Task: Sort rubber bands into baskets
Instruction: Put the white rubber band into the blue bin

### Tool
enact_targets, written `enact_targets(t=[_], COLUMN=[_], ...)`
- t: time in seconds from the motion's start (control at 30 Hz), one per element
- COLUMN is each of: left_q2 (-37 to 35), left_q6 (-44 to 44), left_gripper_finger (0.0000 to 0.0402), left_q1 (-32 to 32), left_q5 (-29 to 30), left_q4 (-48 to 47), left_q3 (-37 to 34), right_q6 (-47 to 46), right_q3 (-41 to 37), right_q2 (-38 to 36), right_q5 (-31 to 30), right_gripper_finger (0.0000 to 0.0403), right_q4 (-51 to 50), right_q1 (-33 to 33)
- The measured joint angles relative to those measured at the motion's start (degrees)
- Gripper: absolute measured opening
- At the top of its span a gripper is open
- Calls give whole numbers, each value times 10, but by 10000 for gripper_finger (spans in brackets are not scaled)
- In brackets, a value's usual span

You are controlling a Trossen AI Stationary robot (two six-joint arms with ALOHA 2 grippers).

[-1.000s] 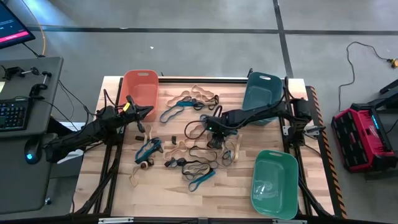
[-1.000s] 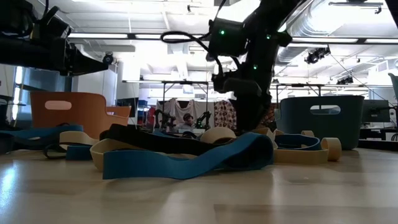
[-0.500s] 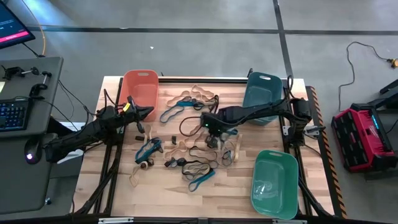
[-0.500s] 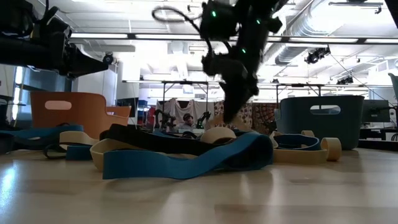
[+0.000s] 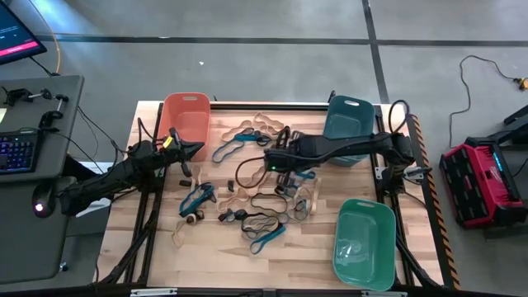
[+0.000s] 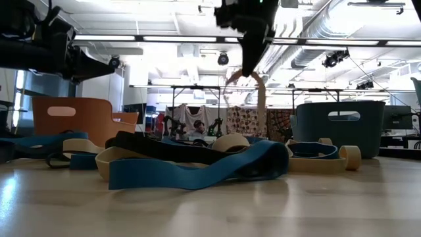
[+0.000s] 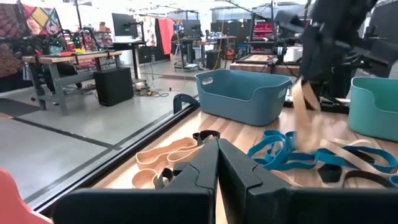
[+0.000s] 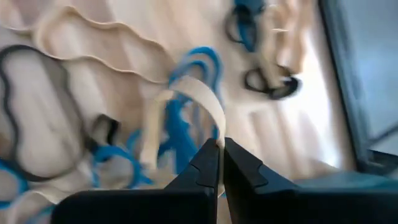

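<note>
A thin tan rubber band point(image 8: 186, 106), a flat floppy elastic loop, is judged light, limp and stretchy; it is best taken by a pinch on one strand, so that the rest sags free. It is pinched at its top between the pressed-together fingers of the right gripper point(image 8: 221, 149) and hangs below them, lifted clear of the heap of tan, blue and black rubber bands point(image 5: 247, 210) spread over the middle of the wooden tabletop point(image 5: 305, 264). The left gripper point(image 5: 196, 148), fingers pressed together and empty, waits beside the orange-salmon plastic basket point(image 5: 185, 115) at the far left corner.
</note>
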State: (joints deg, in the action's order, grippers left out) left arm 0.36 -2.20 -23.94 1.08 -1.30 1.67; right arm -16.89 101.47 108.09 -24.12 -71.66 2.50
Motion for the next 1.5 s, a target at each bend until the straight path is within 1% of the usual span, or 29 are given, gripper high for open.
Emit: enact_targets(t=[0.13, 0.2, 0.23, 0.27, 0.33, 0.37, 0.43, 0.5, 0.6, 0.7, 0.8, 0.87, 0.97, 1.13, 1.27, 1.4, 1.5], left_q2=[0, 0, 0, 0, 0, 0, 0, 0, 0, 0, 0, 0, 0, 0, 0, 0, 0], left_q6=[0, 0, 0, 0, 0, 0, 0, 0, 0, 1, 5, 7, 11, 11, 16, 18, 21], left_gripper_finger=[0, 0, 0, 0, 0, 0, 0, 0, 0, 0, 0, 0, 0, 0, 0, 0, 0], left_q1=[0, 0, 0, 0, 0, 0, 0, 0, 0, 0, 0, 0, 0, 0, 0, 0, 0], left_q5=[0, 0, 0, 0, 0, 0, 0, -2, -3, -4, -4, -4, -4, -4, -4, -4, -4], left_q4=[8, 12, 12, 12, 12, 12, 11, 11, 11, 9, 9, 11, 11, 12, 11, 11, 11], left_q3=[0, 0, 0, 0, 0, 0, 0, 0, 0, 0, 0, 0, 0, 0, 0, 0, 0], right_q6=[-38, -69, -84, -87, -74, -77, -100, -98, -117, -125, -127, -115, -73, 17, 67, 90, 98], right_q3=[45, 64, 70, 72, 60, 56, 47, 23, -5, -57, -116, -161, -227, -301, -322, -317, -305], right_q2=[0, 0, -1, -7, -30, -41, -63, -92, -129, -164, -194, -210, -219, -208, -179, -138, -110], right_q5=[-56, -87, -100, -107, -100, -102, -127, -140, -167, -170, -159, -140, -103, -43, 8, 33, 39], right_gripper_finger=[1, 1, 1, 1, 1, 1, 1, 0, 0, 0, 0, 0, 0, 0, 0, 0, 0], right_q4=[-109, -173, -190, -183, -168, -176, -185, -173, -182, -175, -158, -129, -49, 94, 154, 172, 175], right_q1=[2, 1, 0, -3, -10, -14, -26, -40, -74, -122, -183, -226, -292, -392, -448, -477, -489])
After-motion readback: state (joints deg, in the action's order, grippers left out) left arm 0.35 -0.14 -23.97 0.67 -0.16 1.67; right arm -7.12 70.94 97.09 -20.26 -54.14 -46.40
